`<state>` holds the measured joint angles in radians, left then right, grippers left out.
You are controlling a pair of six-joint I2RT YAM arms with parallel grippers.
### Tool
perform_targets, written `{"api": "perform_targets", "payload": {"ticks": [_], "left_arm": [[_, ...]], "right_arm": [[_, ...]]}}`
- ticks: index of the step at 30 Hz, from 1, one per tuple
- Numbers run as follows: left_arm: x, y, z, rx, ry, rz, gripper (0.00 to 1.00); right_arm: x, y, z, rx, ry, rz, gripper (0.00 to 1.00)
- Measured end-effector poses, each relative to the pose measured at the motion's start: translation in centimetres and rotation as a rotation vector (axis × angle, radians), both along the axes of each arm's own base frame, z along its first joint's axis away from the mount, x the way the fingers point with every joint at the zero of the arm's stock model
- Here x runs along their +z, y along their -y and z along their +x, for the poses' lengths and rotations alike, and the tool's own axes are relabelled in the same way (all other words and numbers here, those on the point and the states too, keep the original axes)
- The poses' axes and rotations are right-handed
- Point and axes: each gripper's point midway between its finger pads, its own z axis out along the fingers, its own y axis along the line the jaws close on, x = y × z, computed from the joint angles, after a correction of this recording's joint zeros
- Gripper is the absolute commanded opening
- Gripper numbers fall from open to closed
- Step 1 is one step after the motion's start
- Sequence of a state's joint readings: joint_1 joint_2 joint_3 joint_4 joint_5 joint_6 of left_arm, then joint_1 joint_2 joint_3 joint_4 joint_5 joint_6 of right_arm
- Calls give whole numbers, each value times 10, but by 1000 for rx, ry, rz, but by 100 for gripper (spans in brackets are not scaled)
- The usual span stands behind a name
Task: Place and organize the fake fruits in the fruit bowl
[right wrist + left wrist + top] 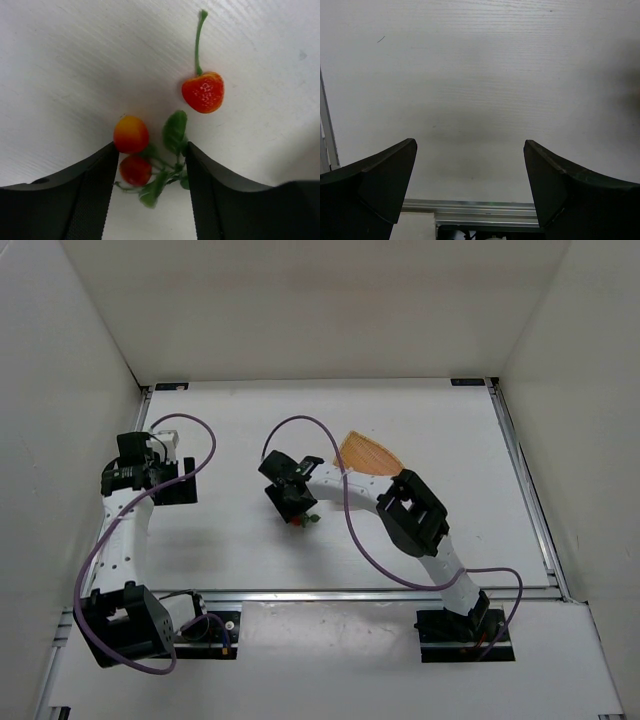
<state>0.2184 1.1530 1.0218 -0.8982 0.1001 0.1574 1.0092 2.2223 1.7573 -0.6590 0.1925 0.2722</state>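
Three cameras, one bench (250,420)
The top one is looking down from high above the fake fruits (303,521); the right wrist one is peering at them close between its fingers (75,200); the left is facing bench left of them.

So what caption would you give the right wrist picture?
Right gripper straddling a leafy cherry cluster on the white table, a lone stemmed fruit lying apart beyond it.

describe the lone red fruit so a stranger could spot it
Find the right gripper near the white table's middle. Just beyond it lies the red fruit. Unlike the leafy berry cluster between its jaws, it sits alone, strawberry-shaped, with one long green stem.
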Motion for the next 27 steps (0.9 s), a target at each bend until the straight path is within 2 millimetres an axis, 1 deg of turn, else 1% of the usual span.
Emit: {"api": "perform_targets", "payload": {"ticks": [1, 2, 3, 5, 8, 10, 12, 14, 15, 17, 20, 22, 24, 25, 27], "left_arm": [[0, 0, 0, 0, -2, 0, 100], [-1, 0, 0, 1, -3, 1, 100], [-1, 0, 0, 1, -3, 2, 100], [-1, -1, 0, 2, -3, 3, 100], [-1, -1, 0, -1, -4, 5, 100], [-1, -1, 0, -7, -4, 9, 100], [-1, 1, 0, -19, -4, 15, 100], [-1, 6, 1, -46, -7, 22, 100], [-2, 10, 2, -64, -13, 25, 100], [-4, 20, 6, -110, -28, 27, 100], [-6, 37, 17, -181, -54, 40, 100], [-5, 51, 27, -235, -66, 49, 100], [-4, 72, 41, -304, -70, 63, 100], [-3, 83, 48, -343, -73, 82, 100], [-4, 110, 59, -426, -77, 115, 100]], "right_arm": [[-1, -1, -2, -1, -9, 4, 42], [-1, -2, -2, -3, -15, 10, 26], [-1, -3, -3, -3, -17, 13, 20], [-1, -3, -4, -8, -25, 18, 11], [0, -4, -6, -13, -31, 23, 5], [2, -2, -8, -16, -34, 26, 4], [9, 3, -12, -18, -38, 28, 1], [24, 9, -17, -22, -34, 41, 1], [36, 11, -18, -26, -27, 58, 1], [65, 12, -17, -39, 1, 112, 1], [117, 21, -12, -76, 51, 218, 1], [146, 36, 1, -131, 88, 283, 1], [166, 62, 22, -222, 121, 323, 3], [170, 78, 37, -284, 132, 330, 5], [169, 110, 66, -406, 145, 326, 7]]}}
